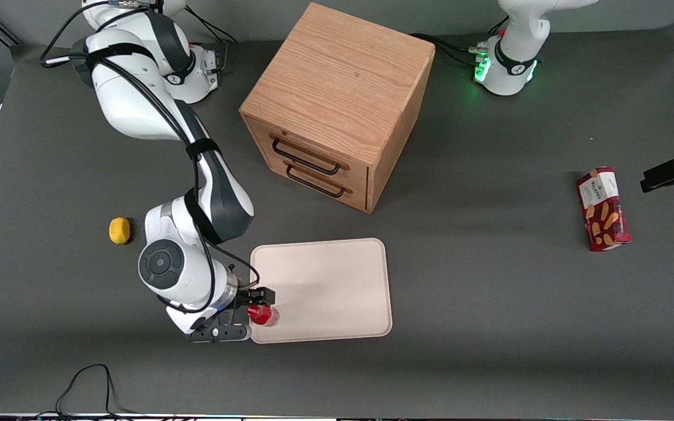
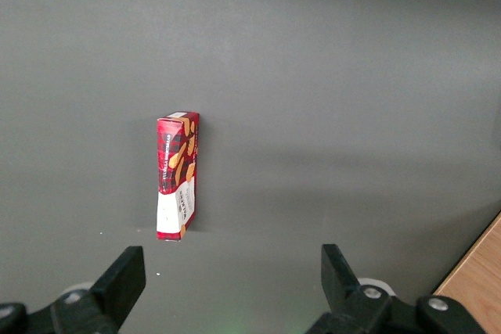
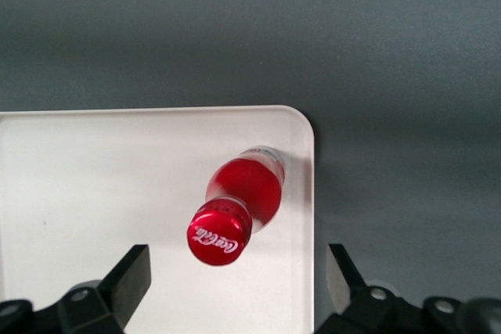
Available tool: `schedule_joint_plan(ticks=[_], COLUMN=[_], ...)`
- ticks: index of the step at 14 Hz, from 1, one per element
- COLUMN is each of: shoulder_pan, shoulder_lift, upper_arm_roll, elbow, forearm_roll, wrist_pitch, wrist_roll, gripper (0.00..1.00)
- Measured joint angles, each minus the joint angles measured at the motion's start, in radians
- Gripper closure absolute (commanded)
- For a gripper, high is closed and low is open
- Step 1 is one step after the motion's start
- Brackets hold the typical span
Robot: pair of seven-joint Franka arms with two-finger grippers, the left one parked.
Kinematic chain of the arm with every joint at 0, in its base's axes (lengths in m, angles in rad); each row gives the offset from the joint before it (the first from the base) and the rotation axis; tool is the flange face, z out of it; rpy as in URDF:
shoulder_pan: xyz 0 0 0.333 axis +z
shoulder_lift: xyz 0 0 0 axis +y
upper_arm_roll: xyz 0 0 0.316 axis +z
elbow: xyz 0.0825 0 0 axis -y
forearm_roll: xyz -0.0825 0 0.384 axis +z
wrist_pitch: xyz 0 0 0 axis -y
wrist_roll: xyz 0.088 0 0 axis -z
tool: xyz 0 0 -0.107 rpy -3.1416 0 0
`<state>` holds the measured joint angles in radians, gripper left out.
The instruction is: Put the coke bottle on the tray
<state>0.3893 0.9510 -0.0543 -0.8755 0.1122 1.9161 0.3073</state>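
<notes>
Bottle: coke bottle [image 3: 239, 202] upright in tray [image 1: 337, 280] corner near table's front edge; my gripper [image 1: 258, 313] fingers apart, released

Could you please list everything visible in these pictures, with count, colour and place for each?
coke bottle: one, red with a red cap, standing on the tray in the corner nearest the working arm and the front camera.
tray: one, cream-white, on the table, nearer to the front camera than the drawer cabinet.
drawer cabinet: one, light wood with two black handles, mid-table.
lemon: one, yellow, on the table toward the working arm's end.
biscuit box: one, red, lying toward the parked arm's end.
table: one, dark grey.
cable: one, black, at the table edge nearest the front camera.
gripper: one, black fingers, open, above the bottle and not touching it.
</notes>
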Motion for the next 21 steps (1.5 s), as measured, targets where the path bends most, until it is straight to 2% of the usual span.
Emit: schedule_joint_plan(ticks=[6,9,13,18,21], shoulder_pan=[-0.001,-0.008,-0.032,-0.046,-0.046], shoulder_lift=[-0.005,-0.064,-0.323,-0.722,-0.873], upper_arm_roll=[-0.003,-0.006,-0.027,-0.122,-0.140], elbow=[0.002,-0.021,-0.301,-0.717,-0.809], forearm_roll=[-0.006,-0.010,-0.012,-0.017,-0.078], wrist_pitch=[-0.007,-0.120,-0.160,-0.197,-0.316], wrist_roll=[0.000,-0.024,-0.120,-0.193,-0.194], gripper=[0.00,0.00,0.00,0.00,0.00])
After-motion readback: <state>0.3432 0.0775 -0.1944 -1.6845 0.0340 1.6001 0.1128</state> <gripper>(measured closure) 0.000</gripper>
